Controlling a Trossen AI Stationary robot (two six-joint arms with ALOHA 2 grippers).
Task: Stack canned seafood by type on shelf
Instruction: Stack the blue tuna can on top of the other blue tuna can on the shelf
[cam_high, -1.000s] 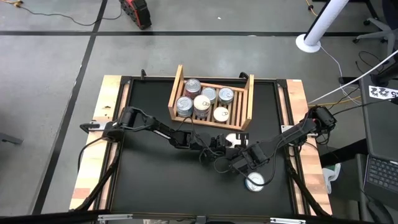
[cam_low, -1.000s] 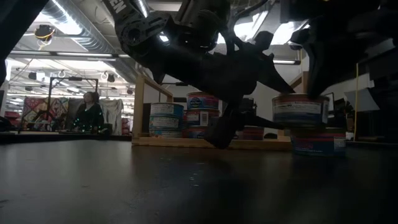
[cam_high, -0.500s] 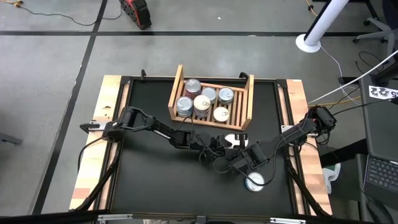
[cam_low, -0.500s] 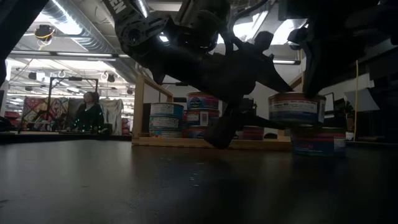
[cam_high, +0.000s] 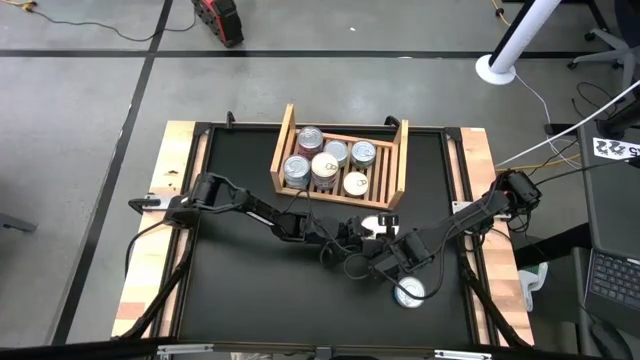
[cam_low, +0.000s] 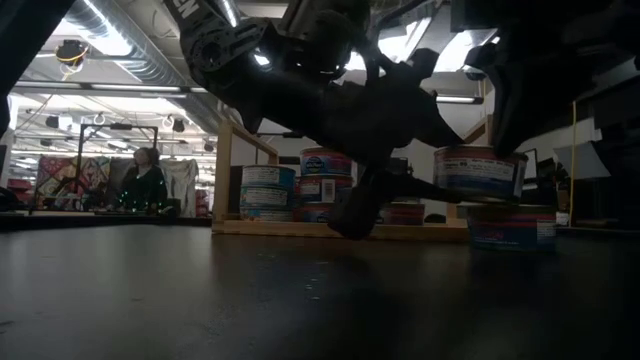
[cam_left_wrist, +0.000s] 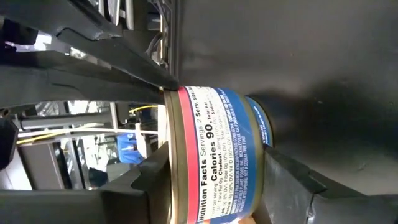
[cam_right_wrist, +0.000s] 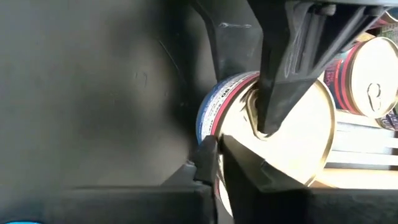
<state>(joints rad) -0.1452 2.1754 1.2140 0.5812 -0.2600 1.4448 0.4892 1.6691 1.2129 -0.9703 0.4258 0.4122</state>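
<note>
The left gripper (cam_high: 368, 232) is reached across the black table (cam_high: 240, 290) from the left edge, with its arm bent low at the elbow. A blue-and-red tin (cam_left_wrist: 214, 155) is pinched between its two fingers (cam_left_wrist: 292, 180), which press on the tin's top and bottom faces. In the low view this held tin (cam_low: 478, 172) is seen lifted clear, just above another tin (cam_low: 512, 226) that rests on the table.

The right gripper (cam_high: 392, 256) is brought in from the right edge and lies just beside the left gripper, on its near side. Its fingers (cam_right_wrist: 208, 162) are seen nearly pressed together, with their tips at the rim of the held tin (cam_right_wrist: 280, 146); nothing is gripped between them.

One loose tin (cam_high: 410, 292) with a pale lid sits on the table just beyond the right gripper, toward the front edge.

Farther off, beyond both grippers, the wooden shelf (cam_high: 282, 150) stands at the back of the table. Six tin tops are counted in it from above: a reddish tin (cam_high: 310, 138) in the back corner and five silvery lids (cam_high: 328, 165) around it. In the low view they are seen stacked up to three high.
</note>
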